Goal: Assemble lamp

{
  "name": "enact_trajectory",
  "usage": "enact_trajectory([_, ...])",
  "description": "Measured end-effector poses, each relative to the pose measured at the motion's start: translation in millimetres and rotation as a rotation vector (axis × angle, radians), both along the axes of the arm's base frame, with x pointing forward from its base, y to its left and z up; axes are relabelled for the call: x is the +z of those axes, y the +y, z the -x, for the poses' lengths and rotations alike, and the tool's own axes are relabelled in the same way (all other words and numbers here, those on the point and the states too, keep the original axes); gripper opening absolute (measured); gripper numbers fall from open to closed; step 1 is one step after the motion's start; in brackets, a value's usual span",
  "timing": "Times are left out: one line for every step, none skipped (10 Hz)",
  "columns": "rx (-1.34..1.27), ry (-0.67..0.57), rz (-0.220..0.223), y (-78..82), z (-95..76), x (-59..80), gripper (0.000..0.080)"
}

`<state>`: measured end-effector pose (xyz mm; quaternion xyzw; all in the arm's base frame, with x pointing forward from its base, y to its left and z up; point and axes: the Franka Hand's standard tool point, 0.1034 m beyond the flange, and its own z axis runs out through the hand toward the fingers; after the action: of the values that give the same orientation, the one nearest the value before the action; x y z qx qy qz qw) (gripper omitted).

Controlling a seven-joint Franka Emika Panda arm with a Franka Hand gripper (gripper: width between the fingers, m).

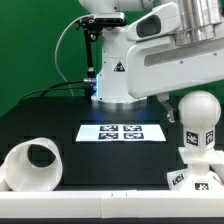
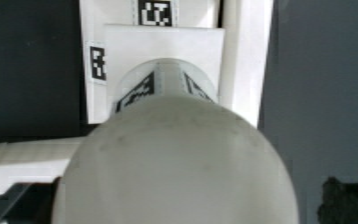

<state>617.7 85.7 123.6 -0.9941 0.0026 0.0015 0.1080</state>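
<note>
bulb [image 2: 167,150] head fills view, tagged white base [image 2: 158,45] beneath, dark table [image 2: 25,60] beside

Bright light from above washes the exterior view; the marker board [image 1: 122,131] glares bluish-white against the matte black table [image 1: 90,165]. The shade [image 1: 32,163] has a shadowed hollow. In the wrist view the close bulb [image 2: 167,150] is soft and out of focus. Both pictures are coarse.

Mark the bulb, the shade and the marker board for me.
bulb [image 1: 198,108], exterior view, on its round head
shade [image 1: 20,175], exterior view, on its outer wall below the opening
marker board [image 1: 122,131], exterior view, between its tags
</note>
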Motion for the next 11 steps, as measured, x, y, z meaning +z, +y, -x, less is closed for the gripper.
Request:
enact_trajectory([0.005,0.016,-0.003,2.2,0.3,-2.9,0.0698])
enact_trajectory([0.011,0.015,-0.002,4.7,1.8,-4.9,0.0698])
enact_trajectory([0.007,-0.001,-0.002,2.7,0.5,-6.3,0.0698])
enact_trajectory([-0.014,0.005,-0.002,3.2,0.9,-6.6,0.0572])
enact_trajectory([-0.024,0.008,-0.002,3.5,0.9,-6.6,0.0570])
enact_trajectory([-0.053,0.014,-0.002,3.8,1.0,-6.6,0.0570])
enact_trajectory([-0.102,0.025,-0.003,4.4,1.0,-6.5,0.0570])
enact_trajectory([-0.193,0.032,-0.003,4.8,-0.1,-6.5,0.0570])
enact_trajectory([-0.318,0.028,-0.002,5.0,1.5,-6.7,0.0570])
enact_trajectory([-0.445,0.027,-0.003,6.4,4.5,-6.8,0.0570])
enact_trajectory([-0.586,0.036,-0.017,9.7,5.9,-7.3,0.0570])
